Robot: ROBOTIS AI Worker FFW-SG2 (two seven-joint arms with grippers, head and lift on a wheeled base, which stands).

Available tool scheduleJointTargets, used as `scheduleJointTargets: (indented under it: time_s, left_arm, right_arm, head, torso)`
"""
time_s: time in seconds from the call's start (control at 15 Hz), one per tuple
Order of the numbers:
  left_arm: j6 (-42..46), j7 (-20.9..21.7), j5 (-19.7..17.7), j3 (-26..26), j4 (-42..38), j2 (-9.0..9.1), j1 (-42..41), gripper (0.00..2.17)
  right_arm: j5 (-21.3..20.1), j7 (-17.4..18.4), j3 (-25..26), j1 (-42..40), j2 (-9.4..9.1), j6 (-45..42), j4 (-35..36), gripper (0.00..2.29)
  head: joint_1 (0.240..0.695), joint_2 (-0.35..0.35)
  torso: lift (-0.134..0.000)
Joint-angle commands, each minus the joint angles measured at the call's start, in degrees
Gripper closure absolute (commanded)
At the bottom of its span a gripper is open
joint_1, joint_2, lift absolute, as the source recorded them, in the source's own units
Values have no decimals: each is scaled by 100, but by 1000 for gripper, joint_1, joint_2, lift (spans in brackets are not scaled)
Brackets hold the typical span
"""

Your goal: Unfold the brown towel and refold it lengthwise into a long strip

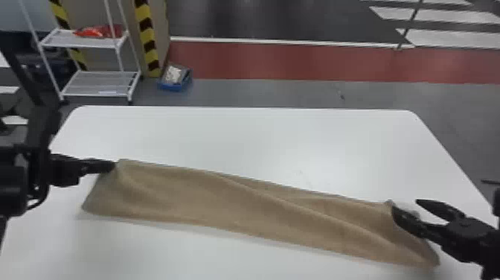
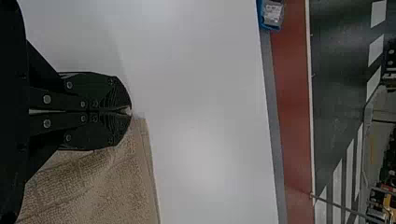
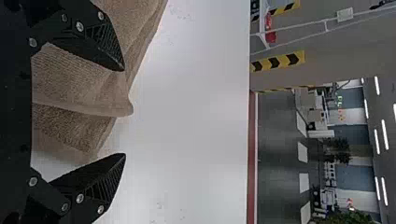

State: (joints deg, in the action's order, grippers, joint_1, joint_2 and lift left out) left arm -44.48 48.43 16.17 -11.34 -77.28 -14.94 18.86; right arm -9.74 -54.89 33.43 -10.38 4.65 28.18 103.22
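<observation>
From the robot's head, a white table (image 1: 242, 130) fills the middle, and the brown towel (image 1: 242, 212) lies on it as a long, creased band, slanting from nine o'clock to four o'clock. At nine o'clock the left gripper (image 1: 112, 166) has its fingers together, clamped on the towel's far corner. At four o'clock the right gripper (image 1: 405, 205) has its fingers apart beside the other end of the towel. In the right wrist view, a rounded fold (image 3: 119, 109) shows across the space between those spread fingers; whether they touch it, I cannot tell.

Beyond the table, between ten and eleven o'clock, a blue tray (image 1: 175, 88) sits on the floor with white and gray items in it. In the left wrist view a pale label (image 2: 272, 12) shows on the tray's contents, its print too small to make out. At ten o'clock a white wire rack (image 1: 89, 83) carries a red bundle (image 1: 100, 32) on its upper shelf. Black-and-yellow striped tape (image 1: 147, 33) runs upright just beside the rack.
</observation>
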Motion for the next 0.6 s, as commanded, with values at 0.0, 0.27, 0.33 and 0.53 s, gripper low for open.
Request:
scheduleJointTargets:
  time_s: [0.0, 0.27, 0.33, 0.53]
  left_arm:
    - [5, 8, 0, -9, -7, 0, -14, 2145]
    - [5, 8, 0, -18, -7, -9, -14, 2145]
    - [5, 0, 0, -26, -7, -9, -14, 2145]
    - [40, 0, 0, -26, -7, -9, -14, 2145]
  right_arm:
    - [-247, 58, -267, 220, 36, 26, -285, 387]
    - [-335, 75, -364, 255, 80, 26, -469, 407]
    - [-335, 75, -364, 229, 98, 8, -478, 427]
    - [-247, 75, -346, 141, 89, 8, -364, 529]
  head:
    - [695, -52]
    - [695, -31]
    - [695, -30]
    - [695, -29]
  torso:
    - [-123]
    - [-123]
    - [-123]
    - [-123]
